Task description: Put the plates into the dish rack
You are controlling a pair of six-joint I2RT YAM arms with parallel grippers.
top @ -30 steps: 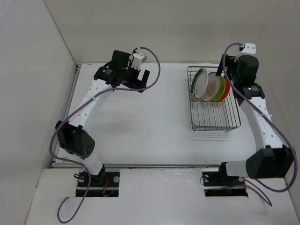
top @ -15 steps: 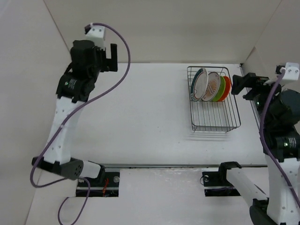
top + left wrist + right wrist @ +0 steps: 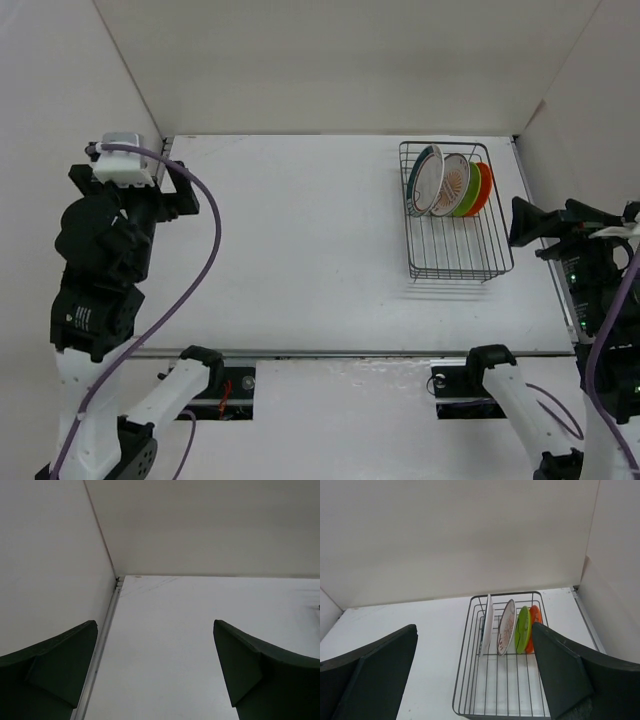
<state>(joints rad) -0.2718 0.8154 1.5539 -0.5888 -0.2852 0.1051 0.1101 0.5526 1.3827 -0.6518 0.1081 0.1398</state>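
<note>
Four plates [image 3: 450, 182] stand in dish rack [image 3: 460, 262]; left pincer [image 3: 155, 625] & right pincer [image 3: 474, 626] wide apart, empty. Risk: right arm clips rack, leaning plates cd topple.

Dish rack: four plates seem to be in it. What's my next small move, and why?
Probably just park both arms. The teal-rimmed plate, sunburst plate, green plate and orange plate all stand on edge in the dish rack, and the left gripper and right gripper are open and empty.
</note>
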